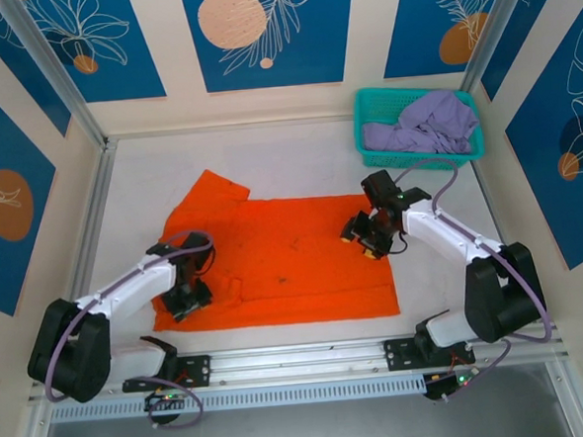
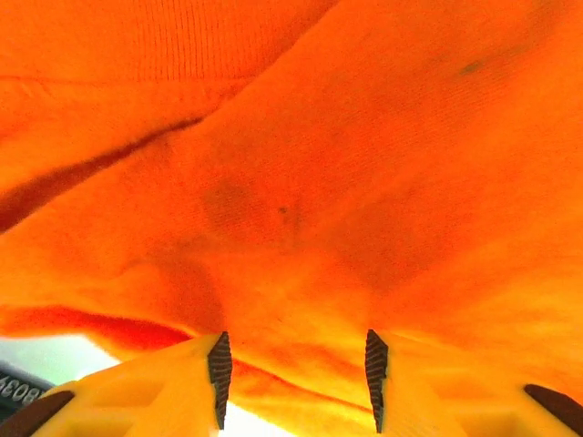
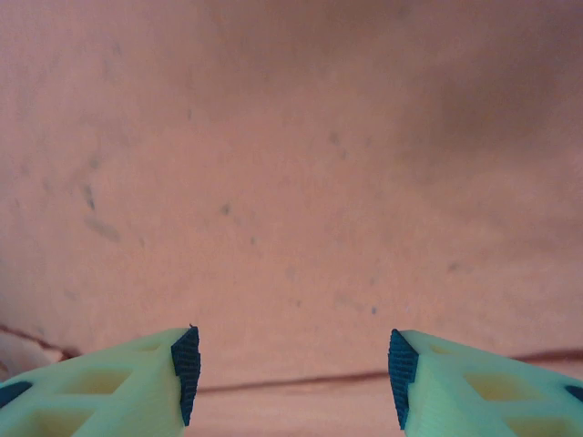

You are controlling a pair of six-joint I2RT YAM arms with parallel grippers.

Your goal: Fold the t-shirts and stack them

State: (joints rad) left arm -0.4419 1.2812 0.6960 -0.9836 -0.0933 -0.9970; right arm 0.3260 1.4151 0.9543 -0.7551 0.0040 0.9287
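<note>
The orange t-shirt (image 1: 294,263) lies spread flat across the middle of the table, one sleeve pointing to the back left. My left gripper (image 1: 185,300) sits low on the shirt's near left edge. Its jaws are open in the left wrist view (image 2: 296,364), with rumpled orange cloth (image 2: 301,200) between and beyond them. My right gripper (image 1: 363,240) hovers over the shirt's right part, and its fingers stand wide apart (image 3: 291,369) above smooth cloth (image 3: 291,182) crossed by a dark fold line. The lavender t-shirt (image 1: 426,123) is bunched up in the basket.
A teal mesh basket (image 1: 371,156) stands at the back right of the table. White table surface (image 1: 298,159) shows behind the orange shirt. Metal frame posts and patterned walls close in the sides, and a rail runs along the near edge (image 1: 300,359).
</note>
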